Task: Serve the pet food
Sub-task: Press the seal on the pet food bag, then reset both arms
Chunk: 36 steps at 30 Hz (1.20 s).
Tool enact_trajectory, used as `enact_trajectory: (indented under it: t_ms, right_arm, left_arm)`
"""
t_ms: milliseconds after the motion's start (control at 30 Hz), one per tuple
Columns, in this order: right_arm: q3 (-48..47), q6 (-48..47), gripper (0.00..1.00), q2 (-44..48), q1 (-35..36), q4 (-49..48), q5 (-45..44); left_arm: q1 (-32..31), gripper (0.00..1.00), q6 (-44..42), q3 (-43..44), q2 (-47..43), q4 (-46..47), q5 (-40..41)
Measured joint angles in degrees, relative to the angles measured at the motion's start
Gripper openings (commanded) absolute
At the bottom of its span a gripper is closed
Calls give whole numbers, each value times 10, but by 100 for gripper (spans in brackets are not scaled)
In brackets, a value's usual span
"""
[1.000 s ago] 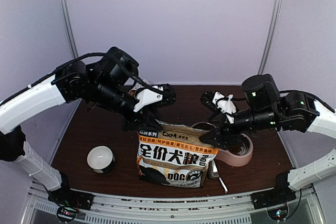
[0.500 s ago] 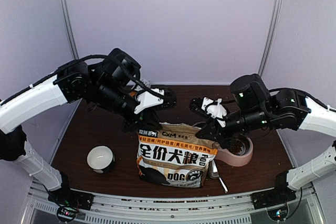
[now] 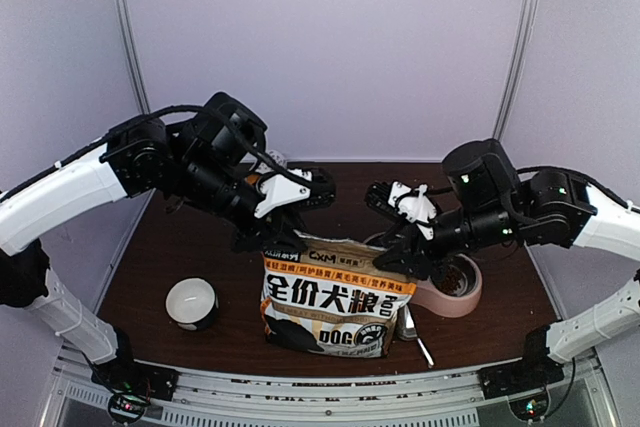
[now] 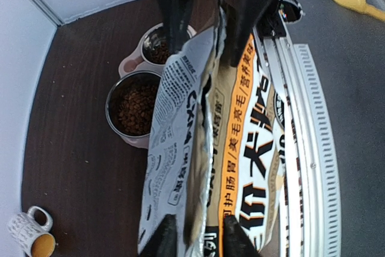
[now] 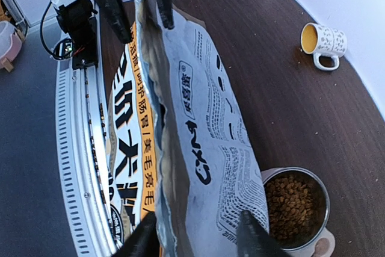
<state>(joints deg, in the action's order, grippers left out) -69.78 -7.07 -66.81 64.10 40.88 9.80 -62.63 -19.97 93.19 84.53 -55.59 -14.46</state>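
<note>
The left arm (image 3: 70, 187) reaches in from 9 o'clock. Its white upper link rises toward the middle, and its black wrist is bent over, pointing down at the top left corner of the bag (image 3: 325, 297). The left end effector (image 3: 275, 239) is released. In the left wrist view its two fingers (image 4: 161, 239) stand apart, one on each face of the bag's top edge, with the white back on one side and the orange front on the other.

On the dark worktop (image 3: 180, 247), at about 8 o'clock, sits a white bowl (image 3: 191, 302), well apart from the bag. The bag stands upright at 6 o'clock near the front edge, its tan, orange and black front turned toward the arm bases. Its top gapes a little, showing silver lining. A metal spoon (image 3: 412, 332) lies just beside its lower right corner.

The right arm (image 3: 600, 222) comes in from 3 o'clock in a mirrored pose, with its wrist turned down over the bag's top right corner. The right end effector (image 3: 402, 259) is also released. Its fingers (image 5: 249, 239) are spread wide astride the same top edge, facing the left arm's fingers along it.

The pet food (image 5: 295, 206) lies in the pink double bowl (image 3: 470, 299) at 4 o'clock, just beside the bag's right side. Both of the bowl's steel cups hold the brown pellets.
</note>
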Motion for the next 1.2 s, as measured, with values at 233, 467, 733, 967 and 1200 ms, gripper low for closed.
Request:
enact_trajectory:
  t_ms: [233,467,733,967,1200]
  right_arm:
    - [6,24,69,22,0,-22,3]
    - [26,50,78,57,0,-60,7]
    - [23,129,90,90,-22,-111,-50]
    - [-26,207,92,45,-96,-125,-112]
    - [-13,257,92,10,-225,-129,-131]
  left_arm:
    - [0,54,16,-19,-25,18,-23]
    - [-1,66,45,-30,-47,57,-44]
    - [41,77,148,-23,-109,132,-52]
    - [209,78,287,-24,-113,201,-31]
    - [378,80,351,-94,-121,233,-5]
